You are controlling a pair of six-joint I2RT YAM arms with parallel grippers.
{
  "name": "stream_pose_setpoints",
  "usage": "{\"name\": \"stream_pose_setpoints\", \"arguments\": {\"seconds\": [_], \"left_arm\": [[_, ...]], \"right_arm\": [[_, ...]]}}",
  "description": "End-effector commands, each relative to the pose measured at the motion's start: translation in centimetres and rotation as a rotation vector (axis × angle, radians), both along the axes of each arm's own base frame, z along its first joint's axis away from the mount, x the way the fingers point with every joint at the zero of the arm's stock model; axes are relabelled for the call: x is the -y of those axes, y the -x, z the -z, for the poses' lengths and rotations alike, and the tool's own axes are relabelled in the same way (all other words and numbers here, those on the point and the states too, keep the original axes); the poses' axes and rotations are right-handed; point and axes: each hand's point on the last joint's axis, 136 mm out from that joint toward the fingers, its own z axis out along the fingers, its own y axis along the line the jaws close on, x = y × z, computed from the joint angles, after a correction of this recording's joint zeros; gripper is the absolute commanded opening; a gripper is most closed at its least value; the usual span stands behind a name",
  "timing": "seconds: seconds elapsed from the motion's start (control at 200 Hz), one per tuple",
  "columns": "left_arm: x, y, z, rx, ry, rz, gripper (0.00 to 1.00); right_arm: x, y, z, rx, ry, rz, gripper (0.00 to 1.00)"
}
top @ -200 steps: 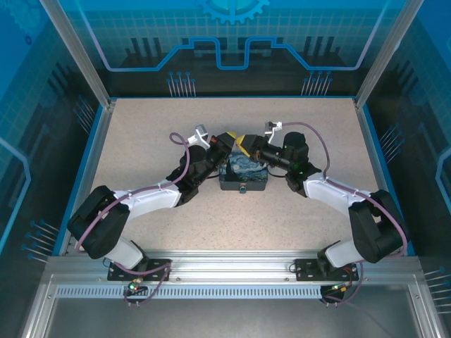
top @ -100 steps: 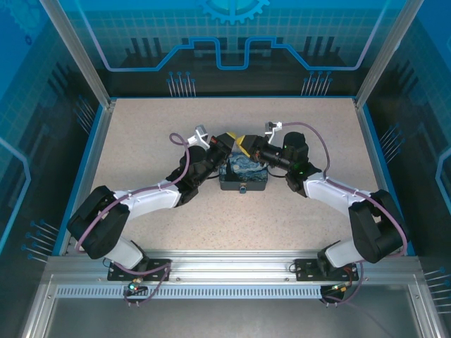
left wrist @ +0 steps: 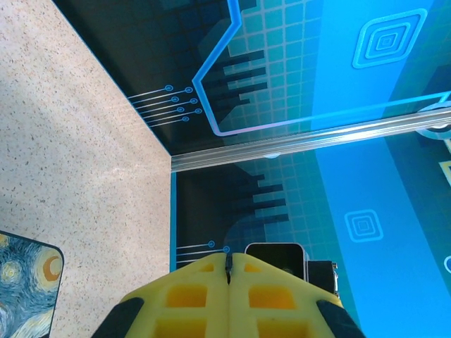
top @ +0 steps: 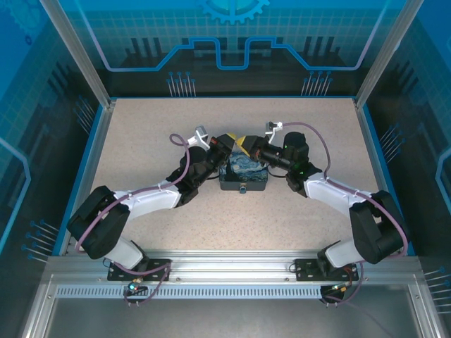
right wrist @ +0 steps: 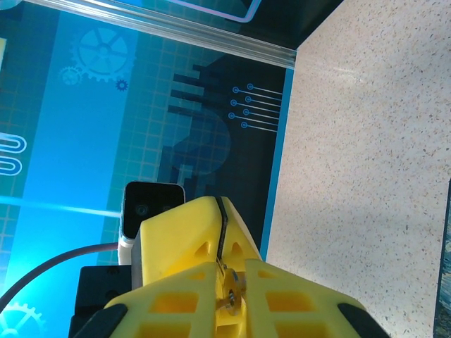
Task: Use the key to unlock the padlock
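Hardly anything has moved in the last second: both arms are still bent in over the one box (top: 248, 171) at the middle of the speckled surface (top: 141, 134), and only the right claw (right wrist: 220, 211) has drawn tighter. Its yellow fingers now close in around a small brassy piece of metal, the key (right wrist: 229, 296) by the look of it. The left claw (left wrist: 229, 271) is pressed fully closed, with the key between its tips, and a corner of the painted lid sits just beside it. The two wrists crowd the far side of the box and cover part of its lid. The single padlock (top: 242, 188) hangs on the near wall of the box, apart from both claws.
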Motion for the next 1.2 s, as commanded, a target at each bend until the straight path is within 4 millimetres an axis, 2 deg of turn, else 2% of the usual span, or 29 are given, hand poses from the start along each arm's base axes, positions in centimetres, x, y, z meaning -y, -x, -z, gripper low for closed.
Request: {"name": "stream_pose_setpoints", "arguments": {"seconds": [0.0,0.37,0.695,0.835,1.196], "left_arm": [[-0.3,0.5,-1.2,0.031,0.024,-0.009,0.0],[-0.3,0.5,-1.1,0.031,0.024,-0.011,0.0],[0.4,0.5,-1.6,0.03,0.007,0.024,0.0],[0.9,0.4,-1.7,0.026,-0.001,0.043,0.06],[1.7,0.1,-1.3,0.003,-0.013,0.07,0.0]], "right_arm": [[0.2,0.0,-1.9,0.056,-0.01,0.004,0.13],[0.4,0.2,-1.4,0.047,-0.004,0.003,0.0],[0.4,1.4,-1.1,0.073,0.023,-0.034,0.0],[1.1,1.9,-0.3,0.063,0.045,-0.019,0.0],[1.1,2.4,-0.1,0.068,0.056,-0.043,0.0]]}}
